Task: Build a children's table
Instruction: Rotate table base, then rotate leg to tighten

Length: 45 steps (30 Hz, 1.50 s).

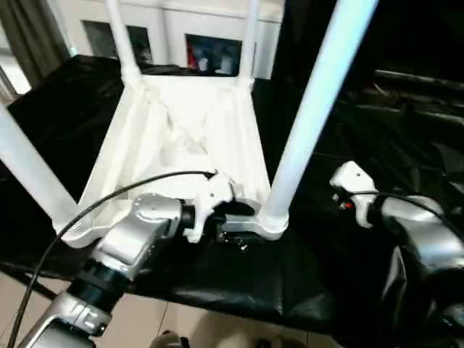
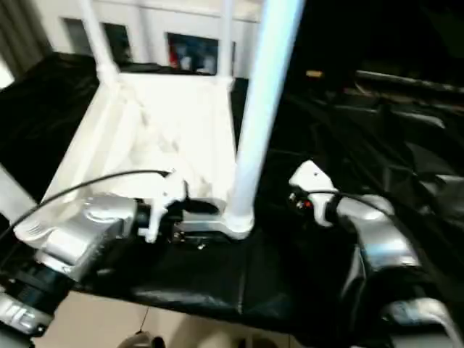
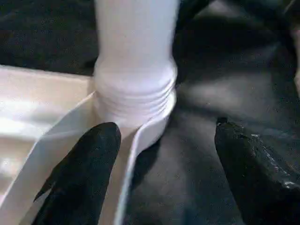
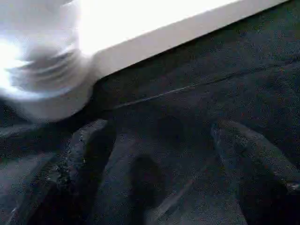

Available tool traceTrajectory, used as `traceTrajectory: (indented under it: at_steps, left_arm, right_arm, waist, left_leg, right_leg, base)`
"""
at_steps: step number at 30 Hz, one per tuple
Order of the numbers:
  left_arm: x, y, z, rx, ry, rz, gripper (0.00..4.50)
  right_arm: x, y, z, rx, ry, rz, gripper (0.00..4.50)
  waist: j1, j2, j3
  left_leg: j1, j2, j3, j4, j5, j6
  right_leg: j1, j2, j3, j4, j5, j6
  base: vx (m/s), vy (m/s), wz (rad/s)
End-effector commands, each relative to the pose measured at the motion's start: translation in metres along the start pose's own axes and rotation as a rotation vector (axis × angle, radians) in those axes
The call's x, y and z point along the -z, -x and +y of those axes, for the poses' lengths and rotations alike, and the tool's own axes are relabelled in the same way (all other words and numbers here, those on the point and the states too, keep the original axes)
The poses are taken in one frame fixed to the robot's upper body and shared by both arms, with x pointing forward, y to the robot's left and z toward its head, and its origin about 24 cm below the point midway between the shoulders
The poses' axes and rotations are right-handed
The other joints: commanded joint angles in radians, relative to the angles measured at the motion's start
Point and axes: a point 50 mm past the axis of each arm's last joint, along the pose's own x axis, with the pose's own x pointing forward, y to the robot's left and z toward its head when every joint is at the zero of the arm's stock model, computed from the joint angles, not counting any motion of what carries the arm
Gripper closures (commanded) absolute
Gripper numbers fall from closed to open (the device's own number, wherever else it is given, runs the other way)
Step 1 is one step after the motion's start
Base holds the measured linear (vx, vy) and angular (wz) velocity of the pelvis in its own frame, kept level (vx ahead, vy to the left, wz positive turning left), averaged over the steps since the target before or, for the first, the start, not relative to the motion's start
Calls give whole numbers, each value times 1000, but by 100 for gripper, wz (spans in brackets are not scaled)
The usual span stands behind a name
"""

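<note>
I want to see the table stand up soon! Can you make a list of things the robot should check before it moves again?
1. All four legs standing up in the upside-down table top: ok.
2. Near right leg screwed fully into its corner socket: not ok, thread rings show above the socket.
3. Left hand open: ok, fingers apart beside that socket.
4. Right hand open and holding nothing: ok, over the black cloth.
5. Other three legs tight: cannot tell.
</note>
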Motion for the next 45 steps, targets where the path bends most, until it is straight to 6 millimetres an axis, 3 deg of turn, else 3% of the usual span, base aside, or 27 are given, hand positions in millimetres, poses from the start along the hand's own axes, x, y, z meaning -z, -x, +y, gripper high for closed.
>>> traceTrajectory:
  at_steps: [1,3,5,8,16,23,33,34,38,39,42,45]
  left_arm:
    - [4,2,9,-49,-59,72,120]
    - [5,3,11,-53,-61,83,120]
    - [6,6,16,-58,-51,92,160]
    - [7,8,20,-67,-46,108,176]
    - [9,16,24,-17,-30,141,245]
    - [11,25,27,-17,-28,166,302]
    - [18,28,27,6,-23,206,369]
    - [18,28,27,2,-22,204,391]
    - [19,28,30,-14,-18,200,412]
    - [19,26,32,-34,-8,189,437]
    - [19,23,36,-67,15,165,449]
    - [18,20,40,-108,25,137,449]
  right_arm:
    - [-13,6,8,-85,53,-62,67]
    - [-14,9,12,-126,36,-80,67]
    - [-12,13,20,-203,37,-63,67]
    - [-12,15,25,-240,35,-54,67]
    - [-12,17,29,-266,29,-33,67]
    - [-11,17,29,-274,30,-19,67]
    - [-17,15,32,-284,29,-36,67]
    - [-19,14,32,-288,-8,-49,67]
    - [-23,9,29,-259,-91,-94,34]
    - [-23,5,31,-261,-97,-110,24]
    - [-22,-1,33,-247,-59,-111,1]
    - [-21,-9,35,-217,-29,-116,1]
  waist:
    - [3,-8,-66]
    - [2,-6,-67]
    - [2,-5,-67]
    - [5,-6,-67]
    - [7,-4,-64]
    - [8,-3,-65]
    - [9,-4,-64]
    - [9,-4,-65]
    - [8,-2,-64]
    - [6,-10,-66]
    - [9,-8,-63]
    - [5,-12,-62]
  left_leg:
    - [12,21,-17,-65,-267,37]
    - [9,23,-20,-68,-259,40]
    - [14,23,-17,-65,-263,46]
    - [12,25,-18,-66,-253,48]
    - [15,25,-20,-69,-278,32]
    - [14,25,-19,-69,-269,33]
    - [15,26,-19,-70,-277,27]
    - [15,26,-19,-70,-276,27]
    - [16,25,-20,-71,-285,24]
    - [16,25,-19,-71,-288,20]
    - [18,25,-19,-70,-301,13]
    - [12,21,-21,-71,-296,7]
  right_leg:
    - [44,-52,43,-99,-306,-149]
    - [46,-55,41,-95,-289,-159]
    - [42,-52,42,-95,-273,-175]
    - [43,-54,42,-92,-253,-191]
    - [40,-58,42,-98,-315,-180]
    - [41,-58,42,-94,-283,-192]
    - [40,-60,44,-97,-313,-181]
    - [40,-60,44,-97,-311,-181]
    - [38,-60,42,-98,-322,-187]
    - [39,-60,42,-100,-337,-181]
    - [35,-64,42,-105,-380,-167]
    - [37,-63,41,-105,-397,-148]
  base:
    - [0,0,0]
    - [0,0,0]
    - [0,0,0]
    - [0,0,0]
    - [0,0,0]
    - [0,0,0]
    - [0,0,0]
    - [0,0,0]
    - [0,0,0]
    - [0,0,0]
    - [0,0,0]
    - [0,0,0]
